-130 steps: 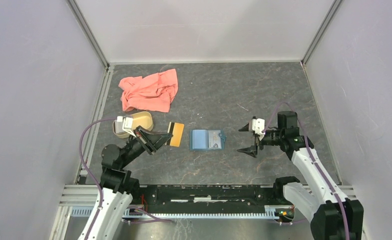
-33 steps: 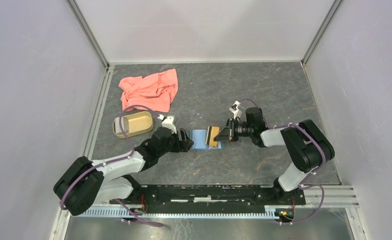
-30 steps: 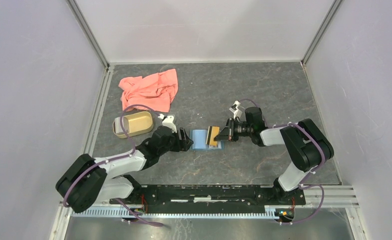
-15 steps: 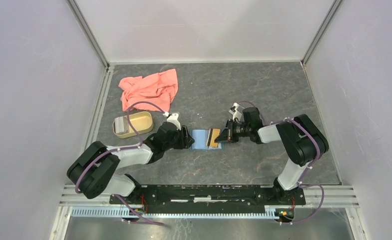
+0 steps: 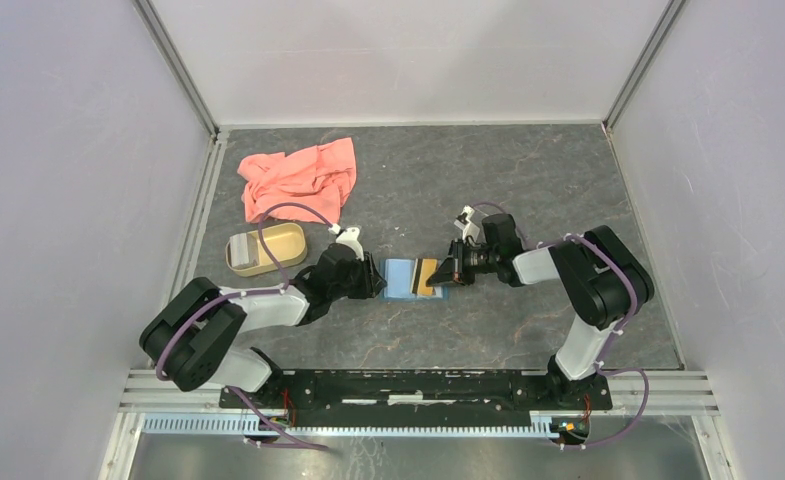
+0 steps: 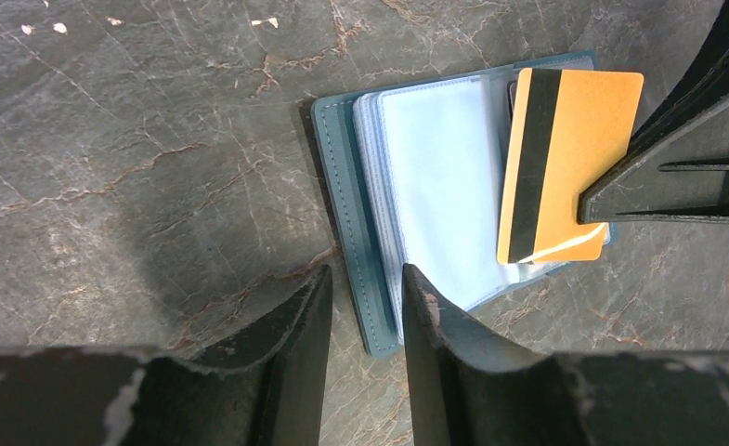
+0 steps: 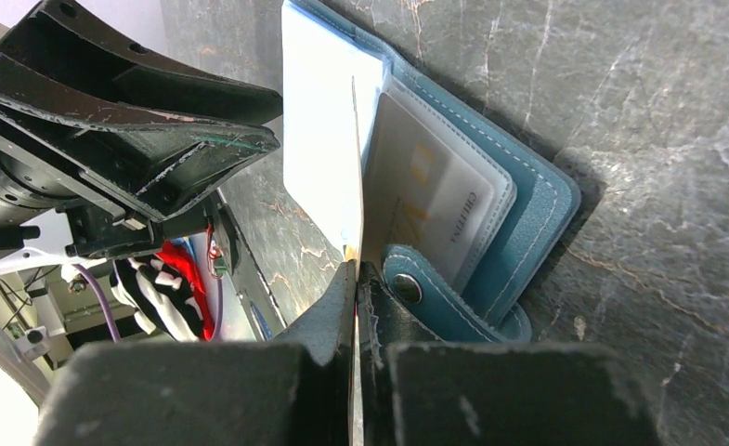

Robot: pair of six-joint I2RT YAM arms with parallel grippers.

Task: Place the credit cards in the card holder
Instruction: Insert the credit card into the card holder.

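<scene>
The card holder (image 5: 400, 279) lies open mid-table, its teal cover (image 6: 340, 177) and pale blue pages (image 6: 435, 186) facing up. My right gripper (image 5: 446, 272) is shut on a gold-yellow credit card (image 6: 579, 153) with a dark stripe and holds it slanted over the holder's right half. From the right wrist that card (image 7: 354, 167) shows as a thin line above a pale card (image 7: 435, 190) tucked in a pocket, next to the snap tab (image 7: 414, 282). My left gripper (image 6: 365, 279) stands narrowly open, its jaws astride the holder's left edge.
A salmon-pink cloth (image 5: 298, 180) lies crumpled at the back left. A tan oval dish (image 5: 266, 248) sits behind the left arm. Grey walls close in the table on three sides, and the arms' base rail (image 5: 418, 385) runs along the near edge.
My left gripper has slid right to the holder's left edge and its jaws have opened a little. The right gripper has tilted the gold card lower over the holder.
</scene>
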